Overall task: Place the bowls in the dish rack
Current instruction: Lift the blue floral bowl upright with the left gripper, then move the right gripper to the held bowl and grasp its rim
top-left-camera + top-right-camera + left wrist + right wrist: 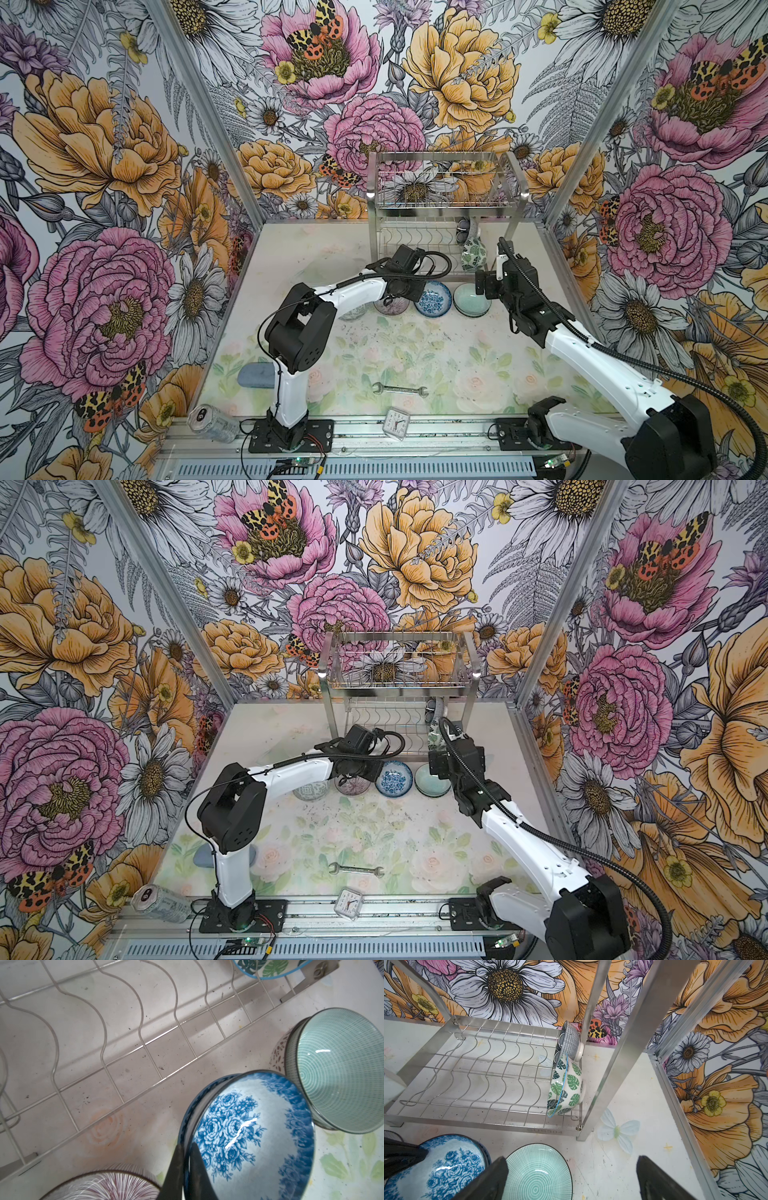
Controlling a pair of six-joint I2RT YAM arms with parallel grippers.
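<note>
Both top views: left gripper [417,296] at blue floral bowl [434,300], dish rack [446,199] just beyond it. Left wrist: jaws pinched on that bowl's rim. Right wrist: right gripper [571,1159] spread wide, gripping nothing, celadon bowl [537,1178] below; rack rail [544,1131] ahead stamped "SUS304"; leaf bowl [566,1086] and grid bowl [570,1041] stand on edge in its lower tier.

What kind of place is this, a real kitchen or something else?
Probably a robot test booth, not a kitchen: flower-printed walls on aluminium posts, a left arm and right arm bolted to a front rail, a dish rack on a printed tabletop.
</note>
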